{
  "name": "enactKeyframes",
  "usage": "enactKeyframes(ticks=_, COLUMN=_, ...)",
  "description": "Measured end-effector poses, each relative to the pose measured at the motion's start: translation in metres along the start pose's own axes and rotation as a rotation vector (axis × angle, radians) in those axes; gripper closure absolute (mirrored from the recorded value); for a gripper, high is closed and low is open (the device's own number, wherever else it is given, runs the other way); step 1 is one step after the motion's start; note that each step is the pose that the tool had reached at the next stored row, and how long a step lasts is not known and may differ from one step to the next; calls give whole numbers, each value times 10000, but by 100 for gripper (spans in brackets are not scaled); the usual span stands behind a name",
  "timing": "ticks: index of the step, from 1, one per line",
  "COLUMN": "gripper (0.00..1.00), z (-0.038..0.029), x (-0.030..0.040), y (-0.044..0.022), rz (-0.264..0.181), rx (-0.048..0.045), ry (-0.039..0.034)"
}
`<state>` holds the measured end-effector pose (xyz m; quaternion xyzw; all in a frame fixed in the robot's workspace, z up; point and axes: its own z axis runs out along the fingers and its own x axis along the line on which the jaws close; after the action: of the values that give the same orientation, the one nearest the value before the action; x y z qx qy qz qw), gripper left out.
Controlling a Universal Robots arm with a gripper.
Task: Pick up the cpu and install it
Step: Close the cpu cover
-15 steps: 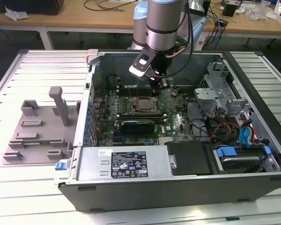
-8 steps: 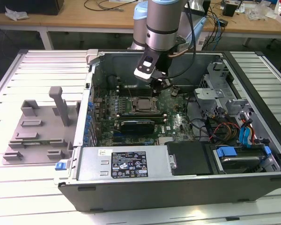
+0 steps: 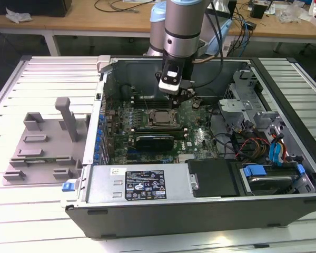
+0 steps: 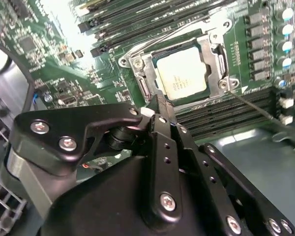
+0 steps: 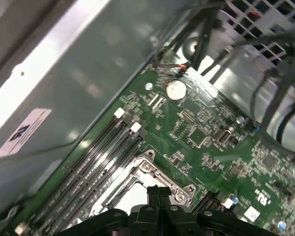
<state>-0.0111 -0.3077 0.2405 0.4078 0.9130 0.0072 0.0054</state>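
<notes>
The cpu (image 3: 159,117) already lies flat in the socket frame (image 3: 147,112) on the green motherboard (image 3: 200,139), inside the open computer case (image 3: 200,211) that rests on its side on the slatted bench (image 3: 21,221). In the second wrist view its silver top (image 4: 182,73) faces up, ringed by the socket's metal bracket (image 4: 137,66), with rows of memory slots (image 4: 221,115) beside it.

The gripper (image 3: 187,96) hangs from the arm (image 3: 181,26) above the board, just beside the socket towards the exterior view's right and not touching the chip. Both wrist views show the fingers (image 4: 163,147) drawn together with nothing between them (only a thin seam shows where they meet), their tips (image 5: 159,191) hovering over the edge of the socket bracket (image 5: 147,169).

On the exterior view's left, well apart from the case, a grey plastic tray (image 3: 42,150) with raised blocks sits on the bench
</notes>
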Motion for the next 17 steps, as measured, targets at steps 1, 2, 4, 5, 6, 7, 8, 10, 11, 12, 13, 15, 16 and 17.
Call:
enactKeyframes(ticks=1, gripper=89, z=0, x=0, y=0, rz=-311, rx=-1, ry=6)
enactKeyframes(ticks=2, gripper=89, z=1, x=0, y=0, rz=-910, rx=-4, ry=16)
enactKeyframes(ticks=4, gripper=89, z=2, x=0, y=0, rz=-1787, rx=-7, ry=31)
enactKeyframes(ticks=5, gripper=89, z=3, x=0, y=0, rz=-2119, rx=-8, ry=37)
enactKeyframes(ticks=6, gripper=89, z=4, x=0, y=0, rz=-2549, rx=-10, ry=44)
enactKeyframes(ticks=7, gripper=89, z=4, x=0, y=0, rz=-2800, rx=-11, ry=49)
enactKeyframes(ticks=8, gripper=89, z=4, x=0, y=0, rz=-2985, rx=-12, ry=53)
enactKeyframes(ticks=10, gripper=89, z=6, x=0, y=0, rz=-3634, rx=-14, ry=64)
enactKeyframes(ticks=11, gripper=89, z=7, x=0, y=-1, rz=-4043, rx=-14, ry=71)
enactKeyframes(ticks=12, gripper=89, z=9, x=0, y=-1, rz=-4365, rx=-17, ry=76)
enactKeyframes(ticks=13, gripper=89, z=12, x=0, y=0, rz=-4724, rx=-18, ry=83)
enactKeyframes(ticks=15, gripper=89, z=22, x=0, y=0, rz=-5481, rx=-22, ry=97)
enactKeyframes(ticks=16, gripper=89, z=28, x=0, y=-1, rz=-6004, rx=-23, ry=106)
enactKeyframes(ticks=17, gripper=89, z=35, x=0, y=-1, rz=-6450, rx=-26, ry=114)
